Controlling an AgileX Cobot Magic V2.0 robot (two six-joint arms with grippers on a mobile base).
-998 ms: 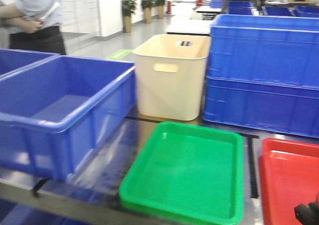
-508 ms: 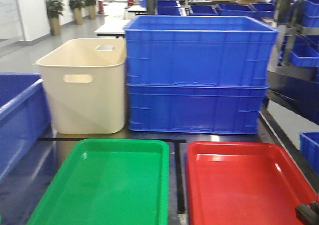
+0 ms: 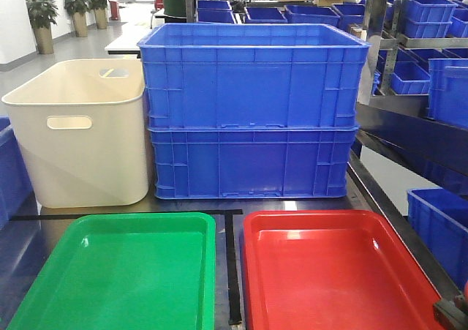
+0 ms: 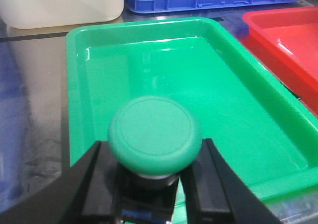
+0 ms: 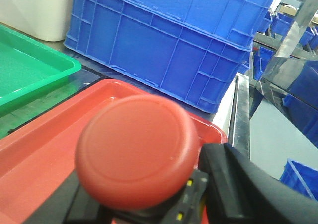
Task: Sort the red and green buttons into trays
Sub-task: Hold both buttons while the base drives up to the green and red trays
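Clamped green button (image 4: 155, 134) in left pincer (image 4: 153, 152), at near end of green tray (image 4: 164, 70); could not tell whether touching. Clamped red button (image 5: 136, 149) in right pincer (image 5: 149, 194), by near right corner of red tray (image 5: 44, 134). Found both trays side by side on table (image 3: 29, 231), green left, red right, black strip (image 3: 232, 271) between. Saw bare glossy floors in both. Saw cream tub (image 3: 80, 147) behind, just beside two stacked blue crates (image 3: 248, 88); could not see inside tub or crates.

Stacked blue crates (image 3: 252, 88), cream tub (image 3: 73, 147)
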